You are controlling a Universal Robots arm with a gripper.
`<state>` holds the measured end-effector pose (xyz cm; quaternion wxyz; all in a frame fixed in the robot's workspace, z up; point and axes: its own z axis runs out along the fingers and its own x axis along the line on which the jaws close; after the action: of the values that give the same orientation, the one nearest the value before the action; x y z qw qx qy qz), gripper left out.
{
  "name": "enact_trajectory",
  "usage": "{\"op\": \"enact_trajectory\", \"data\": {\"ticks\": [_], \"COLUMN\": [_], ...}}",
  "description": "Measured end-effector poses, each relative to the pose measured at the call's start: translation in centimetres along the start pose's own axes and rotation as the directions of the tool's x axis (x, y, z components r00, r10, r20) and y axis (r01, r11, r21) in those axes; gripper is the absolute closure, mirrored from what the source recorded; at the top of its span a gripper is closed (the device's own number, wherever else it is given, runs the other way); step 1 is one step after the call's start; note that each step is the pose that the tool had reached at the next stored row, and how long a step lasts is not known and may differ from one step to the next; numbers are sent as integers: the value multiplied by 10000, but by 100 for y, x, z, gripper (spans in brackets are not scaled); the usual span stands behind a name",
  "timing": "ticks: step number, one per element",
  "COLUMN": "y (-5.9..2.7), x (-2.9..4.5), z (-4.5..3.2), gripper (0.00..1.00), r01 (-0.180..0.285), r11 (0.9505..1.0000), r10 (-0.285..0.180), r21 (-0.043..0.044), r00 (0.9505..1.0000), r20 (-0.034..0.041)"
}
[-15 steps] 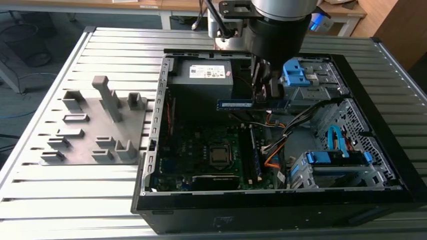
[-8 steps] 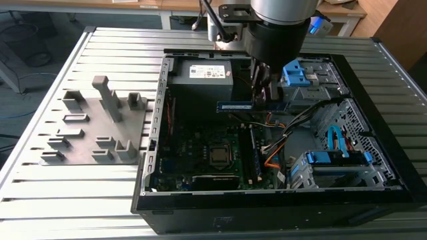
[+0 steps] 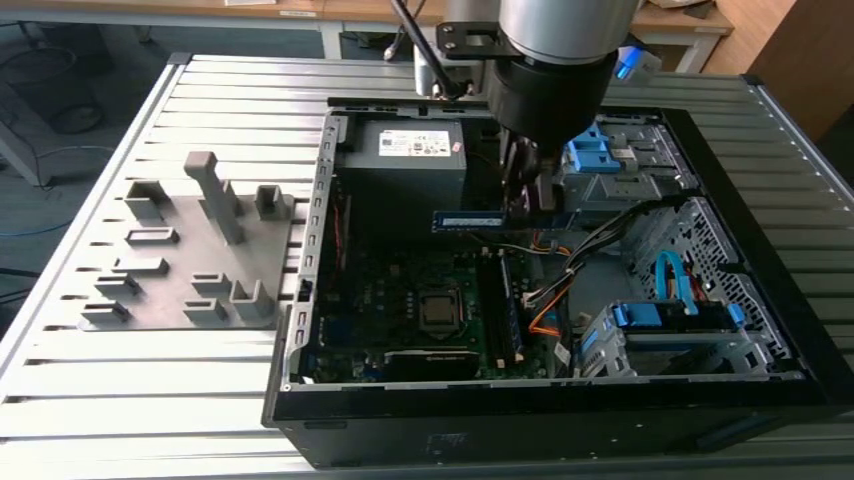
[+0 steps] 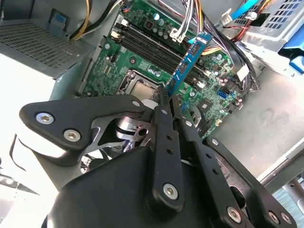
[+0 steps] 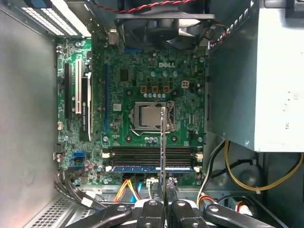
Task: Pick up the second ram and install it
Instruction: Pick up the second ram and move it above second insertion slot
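So, clamped on what right now?

> Pinched narrow on the second ram, held near its middle in the gripper. Just the board's thickness between the jaws, going by the second wrist view.

And whereabouts in the case?

> Up in the air over the motherboard, not seated in anything. In the exterior view, just beside the grey power-supply box, level on its long edge and reaching out from the grip toward the exterior view's left and right.

Lined up with the memory slots yet?

> Nope, crosswise. Seen edge-on in the first wrist view as a thin line cutting straight across the slots, roughly at right angles. Also passing over the first stick, already sitting in one of the outer slots.

Materials, for the curious?

> Thin, flat, rigid blue-green circuit board with a small white label on one face. Hard black metal fingers, slim at the tips, dotted with bolt heads. Long dark plastic slots with pale latches at both ends. Probably stiff along the length but touchy about going in skewed.
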<state>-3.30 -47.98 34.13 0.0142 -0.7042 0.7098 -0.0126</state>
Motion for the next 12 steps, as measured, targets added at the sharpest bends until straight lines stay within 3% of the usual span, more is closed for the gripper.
{"op": "enact_trajectory", "data": {"ticks": [12], "y": [44], "x": [136], "z": [169], "gripper": [86], "r01": [-1], "r11": [10000], "r10": [1], "r21": [0], "r00": [10000], "r20": [7]}}
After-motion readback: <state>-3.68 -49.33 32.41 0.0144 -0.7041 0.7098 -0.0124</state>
